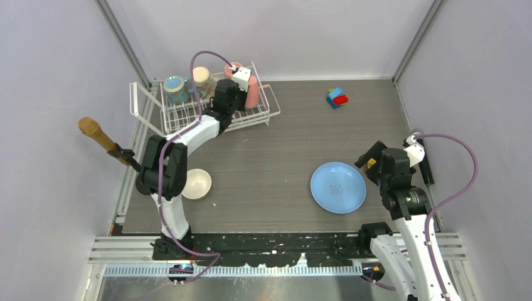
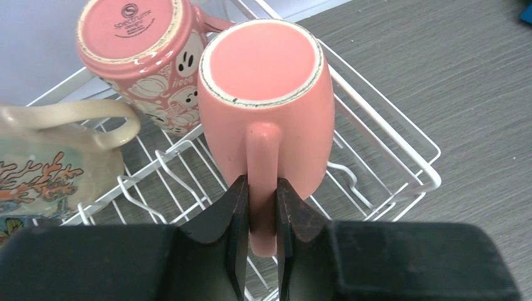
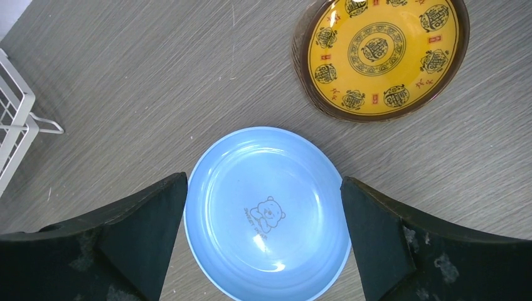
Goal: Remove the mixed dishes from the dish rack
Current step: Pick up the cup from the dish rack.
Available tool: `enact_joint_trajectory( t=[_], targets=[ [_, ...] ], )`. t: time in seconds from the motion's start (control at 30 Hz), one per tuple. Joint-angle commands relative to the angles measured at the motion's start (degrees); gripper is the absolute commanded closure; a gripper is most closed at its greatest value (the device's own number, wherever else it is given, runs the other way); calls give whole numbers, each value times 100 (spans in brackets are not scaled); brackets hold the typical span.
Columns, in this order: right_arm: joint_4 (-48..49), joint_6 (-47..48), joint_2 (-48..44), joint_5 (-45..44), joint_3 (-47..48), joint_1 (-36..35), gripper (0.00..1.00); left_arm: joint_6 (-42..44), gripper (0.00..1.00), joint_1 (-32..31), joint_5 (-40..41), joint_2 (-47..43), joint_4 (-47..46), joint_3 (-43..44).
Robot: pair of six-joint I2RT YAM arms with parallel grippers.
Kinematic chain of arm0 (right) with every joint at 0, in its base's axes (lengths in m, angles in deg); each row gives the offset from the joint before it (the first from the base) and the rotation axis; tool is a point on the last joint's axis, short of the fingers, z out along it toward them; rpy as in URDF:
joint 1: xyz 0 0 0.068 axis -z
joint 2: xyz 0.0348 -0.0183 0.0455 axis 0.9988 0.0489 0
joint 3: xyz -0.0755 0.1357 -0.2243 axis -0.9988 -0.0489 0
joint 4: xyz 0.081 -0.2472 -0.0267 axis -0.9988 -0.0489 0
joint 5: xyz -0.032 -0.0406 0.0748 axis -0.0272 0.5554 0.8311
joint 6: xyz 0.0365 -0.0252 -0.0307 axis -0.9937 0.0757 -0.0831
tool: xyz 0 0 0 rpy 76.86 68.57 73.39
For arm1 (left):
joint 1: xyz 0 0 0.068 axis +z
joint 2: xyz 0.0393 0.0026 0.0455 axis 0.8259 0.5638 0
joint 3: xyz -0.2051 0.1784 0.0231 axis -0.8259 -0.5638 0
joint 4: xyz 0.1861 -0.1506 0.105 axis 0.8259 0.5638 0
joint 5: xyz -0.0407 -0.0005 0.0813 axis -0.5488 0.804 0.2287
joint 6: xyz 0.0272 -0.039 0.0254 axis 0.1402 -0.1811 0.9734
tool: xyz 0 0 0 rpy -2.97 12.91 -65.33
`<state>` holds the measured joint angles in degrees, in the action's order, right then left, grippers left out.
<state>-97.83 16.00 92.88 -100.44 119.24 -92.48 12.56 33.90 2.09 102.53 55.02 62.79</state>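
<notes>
**A:** Grip check: what did the left gripper (image 2: 262, 188) have?

**B:** It was clamped on the handle (image 2: 262, 150) of the plain pink ceramic mug (image 2: 270, 94). The mug stood upside down in the white wire dish rack (image 2: 401, 144), handle facing the gripper. A patterned pink mug (image 2: 138, 56) and a cream mug (image 2: 50, 163) sat beside it.

**A:** And the right gripper (image 3: 263, 180)?

**B:** Spread wide, holding nothing, above the light-blue round plate (image 3: 266, 238) on the surface (image 3: 125, 75).

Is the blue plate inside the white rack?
No, the blue plate lies flat on the table, well apart from the white rack.
</notes>
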Motion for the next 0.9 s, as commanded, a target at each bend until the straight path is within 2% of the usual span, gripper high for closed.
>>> enact_joint_trajectory(
  t=[0.0, 0.17, 0.4, 0.5, 0.6, 0.77, 0.83, 0.87],
  targets=[
    [243, 75, -153, 8, 5, -21, 0, -191, 100, -10, 372, -616, -1033, 140],
    [479, 157, -203, 263, 0, -22, 0, -402, 100, -68, 578, -992, -1035, 2],
    [1553, 132, -381, 1611, -138, -25, 0, -757, 100, -185, 873, -1788, -1084, -331],
    [2518, -140, -456, 2549, -426, -17, 0, -1020, 100, -313, 957, -2296, -897, -702],
    [3805, -856, -309, 4028, -791, -17, 0, -1372, 100, -619, 1211, -2882, -912, -1359],
    [6216, -2167, 496, 4694, -1442, -46, 0, -1939, 100, -1516, 2010, -3819, -974, -2446],
    [6479, -2370, 842, 4469, -1508, -260, 0, -2354, 100, -1859, 2348, -4131, -1126, -2948],
    [6656, -2327, 1043, 4297, -1554, -607, 0, -2588, 100, -1999, 2433, -4235, -1199, -3155]
  ],
)
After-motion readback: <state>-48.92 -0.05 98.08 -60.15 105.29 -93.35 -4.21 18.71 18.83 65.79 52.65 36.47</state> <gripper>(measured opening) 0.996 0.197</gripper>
